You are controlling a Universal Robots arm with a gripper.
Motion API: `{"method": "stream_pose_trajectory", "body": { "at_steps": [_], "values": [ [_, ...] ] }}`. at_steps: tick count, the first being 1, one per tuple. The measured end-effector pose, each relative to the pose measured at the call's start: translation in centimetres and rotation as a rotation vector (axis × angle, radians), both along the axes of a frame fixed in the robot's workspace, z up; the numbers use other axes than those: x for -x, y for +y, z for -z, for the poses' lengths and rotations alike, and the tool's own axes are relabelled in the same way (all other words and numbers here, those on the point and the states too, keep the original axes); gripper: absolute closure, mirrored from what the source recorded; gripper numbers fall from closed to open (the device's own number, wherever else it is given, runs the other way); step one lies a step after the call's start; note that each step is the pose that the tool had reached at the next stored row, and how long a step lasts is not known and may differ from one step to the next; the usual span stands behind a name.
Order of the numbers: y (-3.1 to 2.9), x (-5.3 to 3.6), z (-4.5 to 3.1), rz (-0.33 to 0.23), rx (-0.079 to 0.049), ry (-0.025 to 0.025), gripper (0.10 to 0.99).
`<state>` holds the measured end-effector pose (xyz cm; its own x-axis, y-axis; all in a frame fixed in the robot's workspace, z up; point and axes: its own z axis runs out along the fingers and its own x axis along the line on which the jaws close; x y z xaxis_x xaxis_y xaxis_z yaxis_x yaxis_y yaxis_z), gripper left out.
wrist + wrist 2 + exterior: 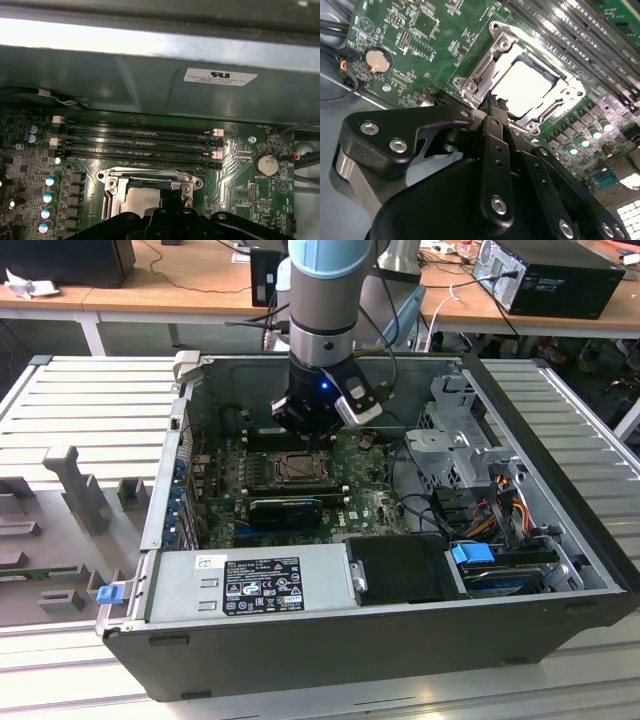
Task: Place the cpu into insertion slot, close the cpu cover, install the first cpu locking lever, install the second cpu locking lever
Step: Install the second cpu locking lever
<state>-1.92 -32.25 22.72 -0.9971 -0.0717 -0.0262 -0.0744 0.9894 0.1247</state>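
Note:
The cpu (522, 89) lies flat in the insertion slot (300, 468), its pale metal face showing through the window of the cpu cover (482, 67). The grey cover frame lies down over the socket. In the first wrist view the cpu (136, 200) and the cover (150, 176) show the same. My gripper (492, 101) hangs just above the socket's edge, shut, with nothing between its black fingers. In the exterior view the gripper (315, 430) sits low inside the computer case, over the far side of the socket. I cannot tell how the locking levers stand.
The green motherboard (435, 30) carries several long memory slots (140, 142) beside the socket, a coin battery (379, 60) and capacitors (48, 181). A black finned card (290, 510), a power supply (255, 585) and a drive cage (455, 450) crowd the case; its metal walls (150, 90) stand close.

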Motion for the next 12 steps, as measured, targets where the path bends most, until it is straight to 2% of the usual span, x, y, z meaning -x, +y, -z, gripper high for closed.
{"method": "stream_pose_trajectory", "body": {
  "at_steps": [3, 6, 8, 10, 11, 12],
  "values": [
    [-0.44, 0.0, 0.0, 0.0, 0.0, 0.0, 0.98],
    [-0.52, 0.0, -0.01, 0.0, 0.0, 0.0, 0.98],
    [-0.52, 0.0, -0.79, 0.0, 0.0, 0.0, 0.98],
    [-0.58, 0.04, -0.98, 0.0, 0.0, -0.0002, 0.98],
    [-0.88, 0.08, -0.99, 0.0, 0.0, 0.0, 0.98],
    [-1.51, 0.12, -0.99, 0.0, 0.0, 0.0, 0.98]
  ]
}}
